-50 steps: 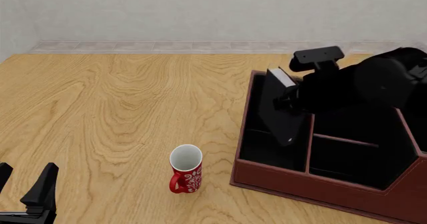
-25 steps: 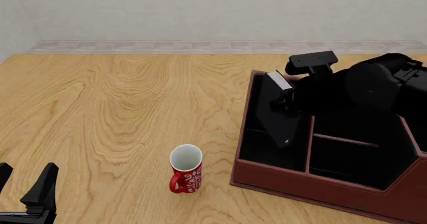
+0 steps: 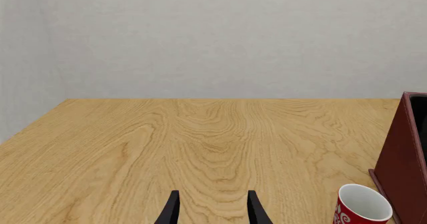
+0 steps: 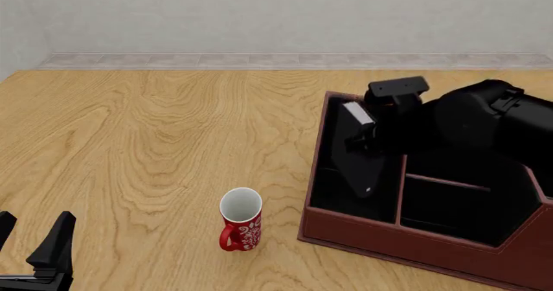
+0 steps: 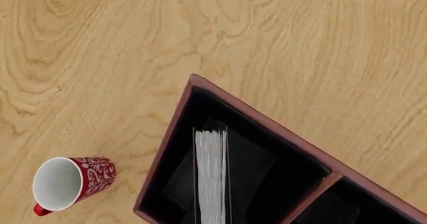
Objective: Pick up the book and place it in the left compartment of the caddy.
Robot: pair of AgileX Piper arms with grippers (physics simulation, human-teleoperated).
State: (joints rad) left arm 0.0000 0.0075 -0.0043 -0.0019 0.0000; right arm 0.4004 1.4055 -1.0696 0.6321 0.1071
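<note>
Item: book (image 4: 363,158); thin black hardcover, white page edges up; held tilted, its lower end inside the left compartment (image 4: 333,190) of the caddy (image 4: 415,245), its upper end above the rim; whether it touches the compartment floor cannot be told.

Item: right pincer (image 4: 367,139); at the book's upper part and apparently gripping it, though the fingers are dark on dark and not distinct; in the right wrist view the page edges (image 5: 211,176) run along the pincer's axis over the long bay.

Item: left pincer (image 3: 210,209); fingers parted, holding nothing, low over the bench (image 4: 147,142) at the near left, well apart from the caddy.

Item: red mug (image 4: 241,220); upright on the bench, near the caddy's left wall, not touching.

Risks, as judged: book released while tilted may lean or topple against the outer wall or the divider, or ride up on the rim; a corner may catch the sloped wall on descent; a sideways drag could shift the caddy toward the mug.
</note>
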